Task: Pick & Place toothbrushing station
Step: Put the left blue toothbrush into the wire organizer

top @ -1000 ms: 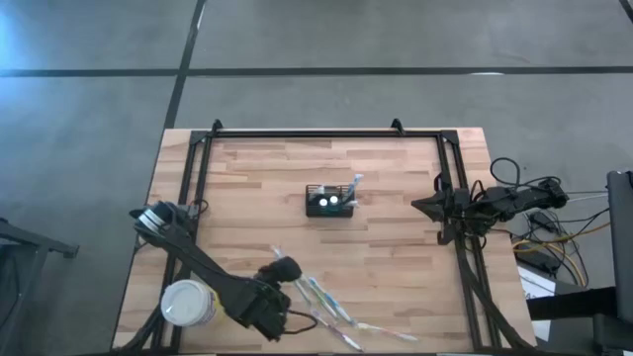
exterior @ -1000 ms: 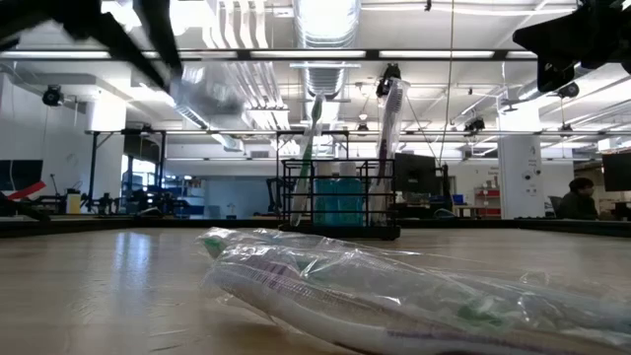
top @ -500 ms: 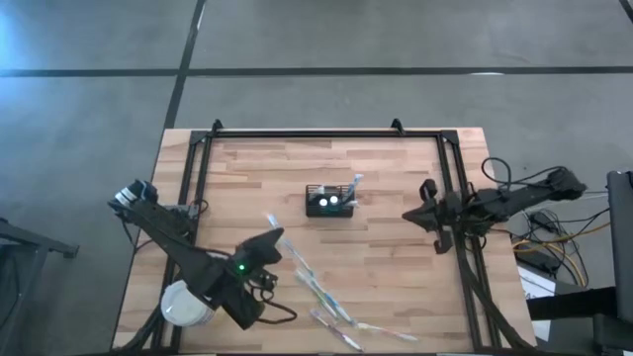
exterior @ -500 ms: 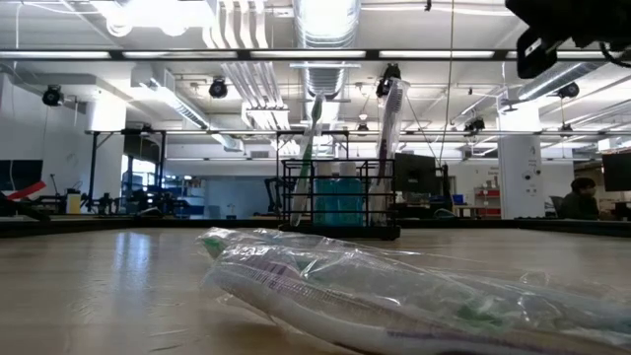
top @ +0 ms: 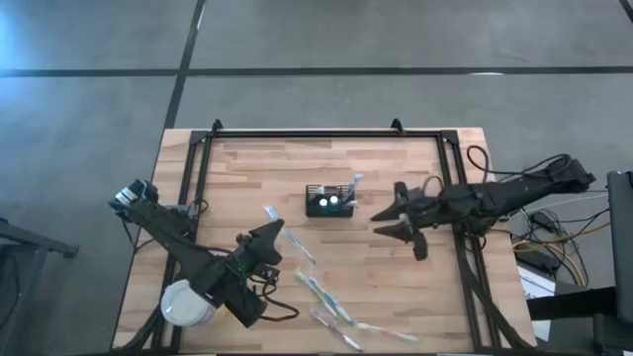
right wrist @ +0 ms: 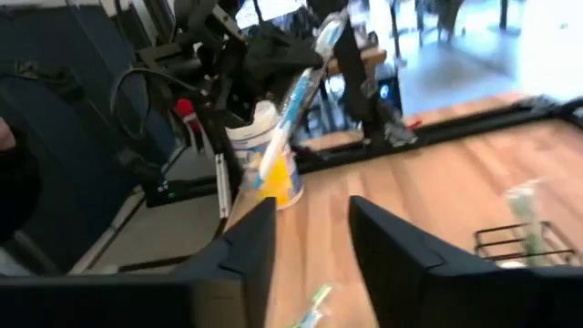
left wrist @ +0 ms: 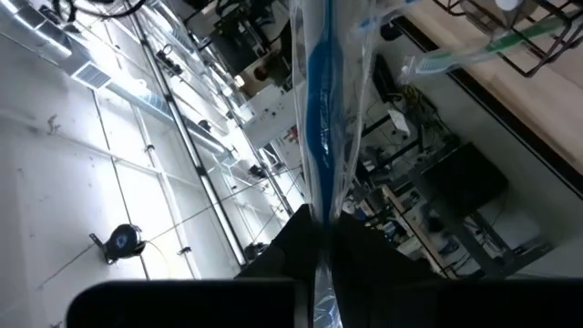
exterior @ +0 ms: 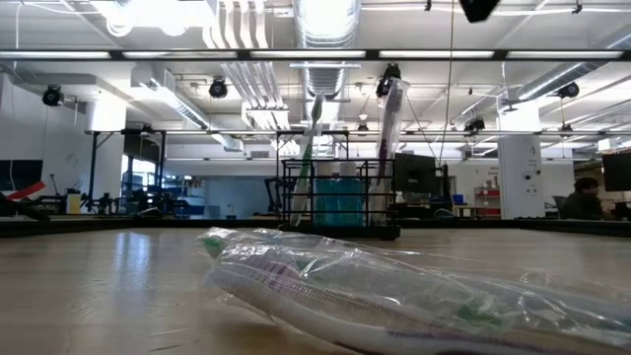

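Black station (top: 330,202) at the table's middle is flanked: a wrapped toothbrush (top: 280,234) is pinched by the left gripper (top: 269,237); the nearer right gripper (top: 404,222) is partly open.

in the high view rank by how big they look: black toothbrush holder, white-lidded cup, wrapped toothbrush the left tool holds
1. white-lidded cup, though the left arm covers part of it
2. black toothbrush holder
3. wrapped toothbrush in the left tool, long but thin; it is lifted nearer the camera, so its rank against the holder is unsure.
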Motion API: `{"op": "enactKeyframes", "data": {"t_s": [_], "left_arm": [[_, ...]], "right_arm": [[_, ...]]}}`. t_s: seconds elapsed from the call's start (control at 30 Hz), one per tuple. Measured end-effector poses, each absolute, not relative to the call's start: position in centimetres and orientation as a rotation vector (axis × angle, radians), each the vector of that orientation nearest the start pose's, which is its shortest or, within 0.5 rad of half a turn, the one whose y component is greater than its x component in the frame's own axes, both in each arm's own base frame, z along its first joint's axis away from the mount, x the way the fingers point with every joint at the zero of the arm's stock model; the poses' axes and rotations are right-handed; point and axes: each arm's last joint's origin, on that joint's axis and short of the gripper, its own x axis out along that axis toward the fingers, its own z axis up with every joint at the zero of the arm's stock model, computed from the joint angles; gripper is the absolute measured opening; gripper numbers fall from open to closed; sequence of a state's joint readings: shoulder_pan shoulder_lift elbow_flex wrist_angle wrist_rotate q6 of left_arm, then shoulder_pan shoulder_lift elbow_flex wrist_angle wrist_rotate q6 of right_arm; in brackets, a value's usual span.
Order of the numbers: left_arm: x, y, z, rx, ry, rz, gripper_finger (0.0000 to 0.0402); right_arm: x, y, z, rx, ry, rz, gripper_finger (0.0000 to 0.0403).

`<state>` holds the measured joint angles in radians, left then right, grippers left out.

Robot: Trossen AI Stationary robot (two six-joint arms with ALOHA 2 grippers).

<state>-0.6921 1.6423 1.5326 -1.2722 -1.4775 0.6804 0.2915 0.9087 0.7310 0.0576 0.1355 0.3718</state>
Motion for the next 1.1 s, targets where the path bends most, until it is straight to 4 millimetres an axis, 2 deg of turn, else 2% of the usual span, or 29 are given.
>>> {"op": "enactKeyframes", "data": {"t_s": [0.17, 0.33, 0.47, 0.77, 0.97, 1.1], "left_arm": [[25.3, -16.8, 33.1, 1.862, 0.926, 0.455, 0.0018], [25.7, -16.7, 33.1, 1.851, 0.929, 0.469, 0.0021], [25.8, -16.6, 33.1, 1.855, 0.937, 0.47, 0.002], [25.9, -16.4, 33.1, 1.851, 0.941, 0.473, 0.0021], [26.2, -16.0, 33.1, 1.846, 0.957, 0.482, 0.0021], [26.3, -15.8, 33.1, 1.843, 0.964, 0.485, 0.0021]], "right_arm": [[23.3, 6.0, 34.4, 0.369, 0.229, 0.193, 0.0184], [27.4, 5.9, 35.4, 0.363, 0.351, 0.199, 0.0196], [30.5, 5.3, 35.1, 0.345, 0.442, 0.193, 0.0196], [36.1, 3.3, 34.2, 0.422, 0.506, 0.334, 0.0196], [38.6, 1.9, 33.6, 0.494, 0.539, 0.444, 0.0196], [39.5, 1.7, 33.2, 0.532, 0.542, 0.521, 0.0196]]}}
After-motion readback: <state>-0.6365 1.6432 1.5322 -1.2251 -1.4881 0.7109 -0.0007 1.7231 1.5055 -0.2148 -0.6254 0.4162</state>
